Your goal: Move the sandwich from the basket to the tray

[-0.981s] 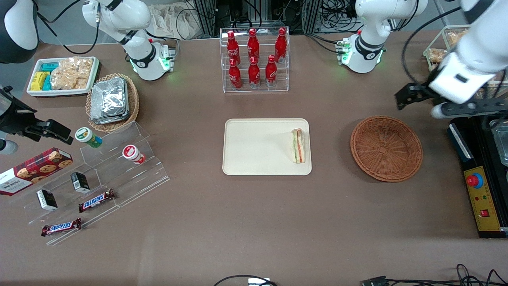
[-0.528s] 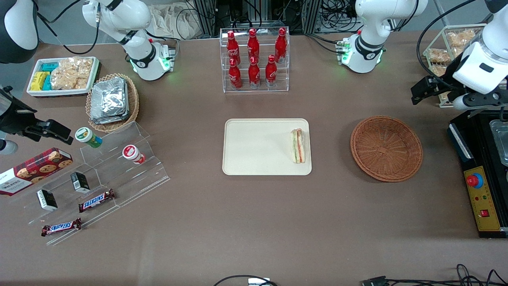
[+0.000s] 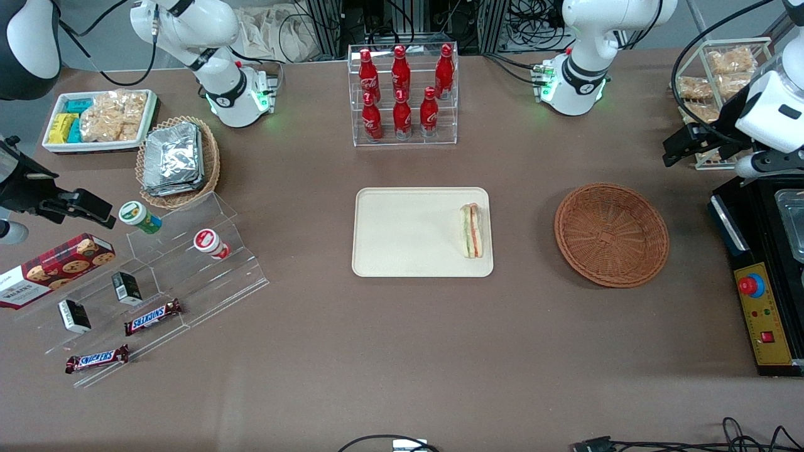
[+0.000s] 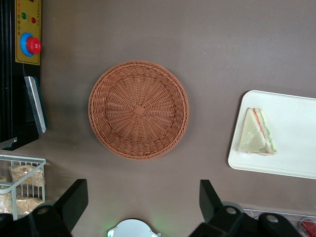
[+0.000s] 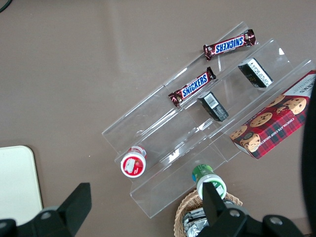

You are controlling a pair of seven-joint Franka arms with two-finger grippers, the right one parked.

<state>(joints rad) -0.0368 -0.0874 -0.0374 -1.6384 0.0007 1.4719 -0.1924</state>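
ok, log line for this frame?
sandwich: on tray, at its edge nearest the basket | basket: empty | gripper: open, holding nothing, high above table, toward working arm's end | task: placed

Sandwich [image 3: 472, 230] on tray [image 3: 402, 232]; claw [image 3: 681, 145] raised above table, apart from basket [image 3: 611, 234].

Woven wicker basket [image 3: 611, 234], rough and ribbed; smooth matt plastic tray [image 3: 408, 232]; sandwich [image 3: 472, 230] in glossy clear wrap; black plastic-looking gripper [image 4: 143, 205] at the basket's one o'clock; matt table [image 3: 402, 351].
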